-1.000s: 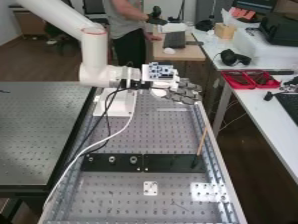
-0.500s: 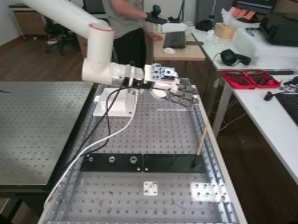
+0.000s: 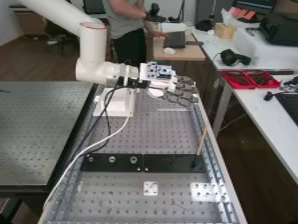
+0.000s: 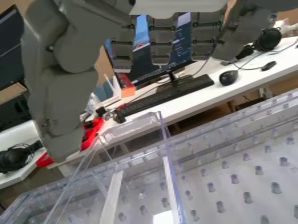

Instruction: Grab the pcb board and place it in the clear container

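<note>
At the bench's far end in the high view, the hand [image 3: 179, 92] is held above the clear container [image 3: 174, 109], fingers extended and slightly relaxed. Its thumb and fingers [image 4: 159, 47] stand apart in the wrist view, with nothing visible between them. The transparent walls and rim of the container [image 4: 133, 128] lie below the fingers, not touching them, with white strips at its base. A blue-and-white circuit-like part [image 3: 159, 71] sits on top of the hand's wrist end; I cannot tell whether it is the task's board.
Dark plates [image 3: 174, 163] cross the perforated bench [image 3: 113, 197], and a thin wooden stick [image 3: 202, 141] rises at their right end. A white cable [image 3: 100, 141] droops from the arm. Red trays [image 3: 247, 80] and a keyboard [image 4: 166, 96] lie on the neighbouring white table.
The arm and hand stayed in almost the same place. The hand's fingers look much the same.
</note>
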{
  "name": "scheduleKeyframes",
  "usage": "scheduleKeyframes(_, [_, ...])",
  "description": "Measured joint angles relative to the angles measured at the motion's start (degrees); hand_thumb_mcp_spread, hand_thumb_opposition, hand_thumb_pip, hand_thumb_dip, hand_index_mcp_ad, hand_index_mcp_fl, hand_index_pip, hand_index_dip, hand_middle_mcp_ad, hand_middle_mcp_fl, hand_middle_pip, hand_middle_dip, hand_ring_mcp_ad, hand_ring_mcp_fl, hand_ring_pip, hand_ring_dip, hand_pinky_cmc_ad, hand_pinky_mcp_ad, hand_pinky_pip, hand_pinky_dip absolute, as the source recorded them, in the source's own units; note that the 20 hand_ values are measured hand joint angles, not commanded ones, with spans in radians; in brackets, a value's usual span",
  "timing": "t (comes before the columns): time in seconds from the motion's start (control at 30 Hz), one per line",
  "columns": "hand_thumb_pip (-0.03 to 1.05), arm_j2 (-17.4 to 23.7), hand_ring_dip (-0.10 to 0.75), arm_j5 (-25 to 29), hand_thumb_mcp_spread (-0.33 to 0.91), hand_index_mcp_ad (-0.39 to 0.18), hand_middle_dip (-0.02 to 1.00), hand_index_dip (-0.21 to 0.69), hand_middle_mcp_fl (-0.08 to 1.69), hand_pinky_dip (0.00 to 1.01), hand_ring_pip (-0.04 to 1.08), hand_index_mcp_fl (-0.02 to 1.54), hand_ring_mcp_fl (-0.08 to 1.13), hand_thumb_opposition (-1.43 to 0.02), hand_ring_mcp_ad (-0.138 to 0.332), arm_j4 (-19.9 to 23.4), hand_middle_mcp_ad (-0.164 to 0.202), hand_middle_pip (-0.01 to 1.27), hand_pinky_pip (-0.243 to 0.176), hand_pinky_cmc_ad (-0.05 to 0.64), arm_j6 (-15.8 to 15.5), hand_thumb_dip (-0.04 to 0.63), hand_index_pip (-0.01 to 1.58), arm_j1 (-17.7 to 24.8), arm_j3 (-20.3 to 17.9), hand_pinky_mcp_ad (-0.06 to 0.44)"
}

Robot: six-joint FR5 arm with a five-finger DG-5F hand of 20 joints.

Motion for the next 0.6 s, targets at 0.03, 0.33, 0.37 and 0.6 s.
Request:
scheduleKeyframes(0.03, [0.27,0.23,-0.005,0.14,0.54,-0.138,0.12,0.443,-0.01,0.18,0.07,0.09,0.00,-0.77,0.199,0.47,0.056,0.11,-0.096,0.227,-0.06,0.180,0.12,0.04,-0.34,0.161])
scheduleKeyframes(0.33, [0.29,0.61,-0.005,1.14,0.55,-0.138,0.12,0.387,-0.01,0.18,0.07,0.29,0.00,-0.76,0.202,1.22,0.056,0.12,-0.096,0.227,-0.04,0.180,0.33,0.05,-1.13,0.161])
scheduleKeyframes(0.37, [0.29,0.59,-0.005,1.13,0.55,-0.138,0.12,0.377,-0.01,0.18,0.07,0.32,0.00,-0.76,0.202,1.13,0.059,0.11,-0.093,0.227,-0.05,0.180,0.35,0.08,-1.11,0.161])
scheduleKeyframes(0.6, [0.29,0.97,-0.005,1.39,0.54,-0.138,0.12,0.340,-0.01,0.18,0.07,0.33,0.00,-0.76,0.202,1.30,0.056,0.11,-0.093,0.227,-0.01,0.180,0.42,0.21,-1.33,0.161])
